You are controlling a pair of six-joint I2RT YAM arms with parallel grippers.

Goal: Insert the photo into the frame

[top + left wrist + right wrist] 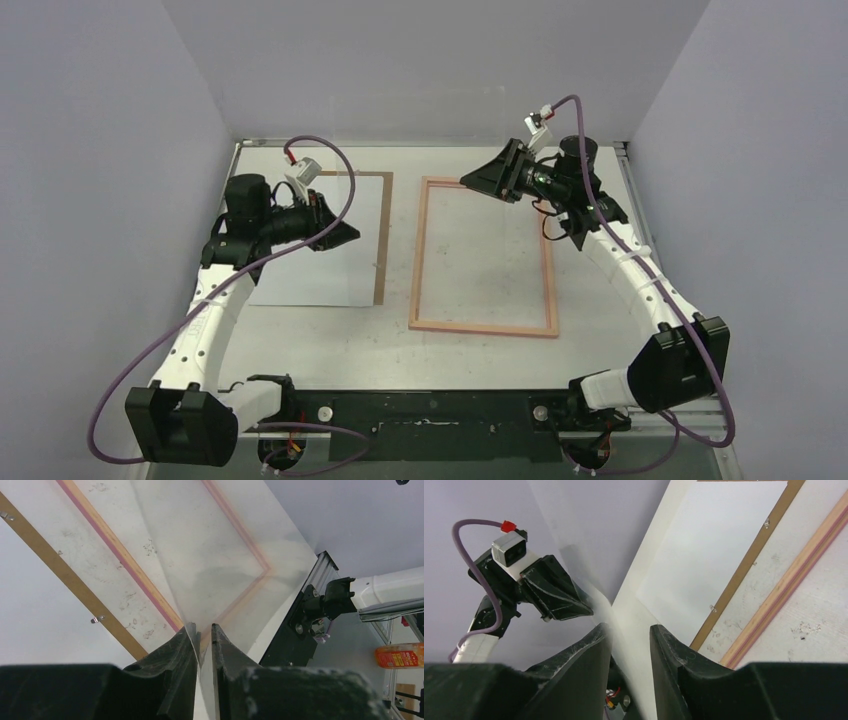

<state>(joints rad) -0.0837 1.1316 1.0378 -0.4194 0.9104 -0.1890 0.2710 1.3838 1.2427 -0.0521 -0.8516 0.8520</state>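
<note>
1. Top view: the photo (315, 280) lies white face up on the brown backing panel (381, 250), left of centre. The frame (483, 328) lies flat just beside it, at centre. The photo is probably light, limp and easily creased, so take it by a free corner.
2. Left wrist view: the left gripper (202, 630) is narrow, pinching the corner of a clear sheet (210, 555).
3. Right wrist view: the right gripper (629, 630) stands parted, with that sheet hazy in the gap.
</note>
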